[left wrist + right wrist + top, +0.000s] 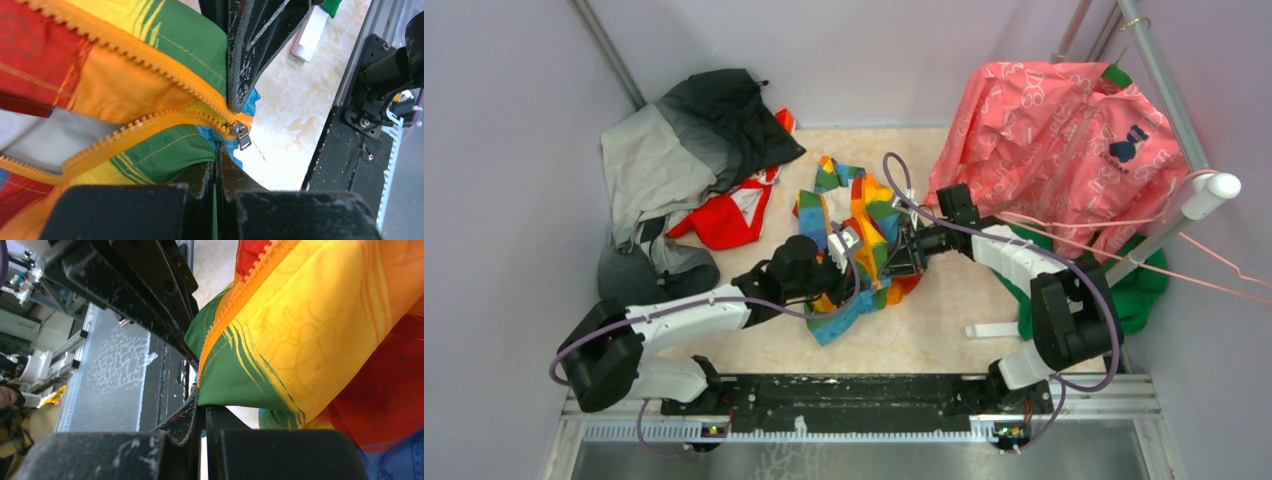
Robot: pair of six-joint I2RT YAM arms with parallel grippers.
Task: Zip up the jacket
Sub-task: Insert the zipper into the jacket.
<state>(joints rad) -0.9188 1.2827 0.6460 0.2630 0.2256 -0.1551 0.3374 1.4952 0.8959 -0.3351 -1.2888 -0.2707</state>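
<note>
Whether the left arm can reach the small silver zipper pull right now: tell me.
Probably yes: the silver zipper pull hangs exposed just past the left gripper, but its jaws are shut on the rainbow-striped jacket.

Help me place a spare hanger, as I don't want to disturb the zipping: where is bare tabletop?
The widest bare tabletop lies between the jacket and the black rail. A smaller strip runs by the back wall, between the grey-and-black jacket and the pink garment. The middle is crowded: left gripper and right gripper both pinch the jacket there.
</note>
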